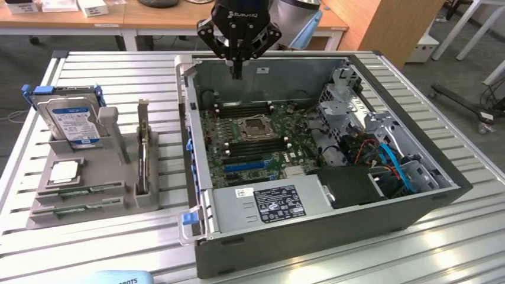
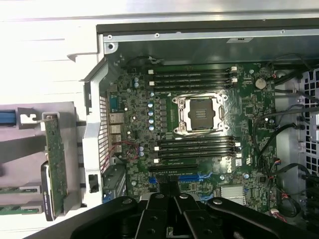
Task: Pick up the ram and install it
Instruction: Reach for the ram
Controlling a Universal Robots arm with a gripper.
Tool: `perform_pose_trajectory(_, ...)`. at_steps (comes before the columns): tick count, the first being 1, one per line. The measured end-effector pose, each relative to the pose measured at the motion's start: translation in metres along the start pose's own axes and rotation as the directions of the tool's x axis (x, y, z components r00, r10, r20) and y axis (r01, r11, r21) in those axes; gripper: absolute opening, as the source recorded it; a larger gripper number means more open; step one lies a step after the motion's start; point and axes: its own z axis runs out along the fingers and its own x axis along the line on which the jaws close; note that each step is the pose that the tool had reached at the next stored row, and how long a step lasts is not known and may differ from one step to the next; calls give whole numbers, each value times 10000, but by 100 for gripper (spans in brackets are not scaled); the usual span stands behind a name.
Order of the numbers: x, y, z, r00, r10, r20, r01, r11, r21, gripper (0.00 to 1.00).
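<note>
Above the inside of the open dark-grey metal computer case (image 1: 316,236), the black two-fingered pincer (image 1: 236,74) hung clenched, its fingers pressed together on nothing. By the look of things the task had hardly begun. The ram (image 1: 79,192), a long thin green circuit-board stick with dark chips, lay flat in the grey plastic parts holder (image 1: 94,220) on the exterior view's left, well apart from the pincer. The long black memory slots (image 2: 194,147) flanking the square silver processor socket (image 2: 199,112) looked empty; pickup and seating both remained.
</note>
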Motion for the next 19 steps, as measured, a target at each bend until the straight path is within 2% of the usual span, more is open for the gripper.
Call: perform_pose_trajectory(19, 123, -10, 2, 10000, 0, -1, 0, 10000, 1, 10)
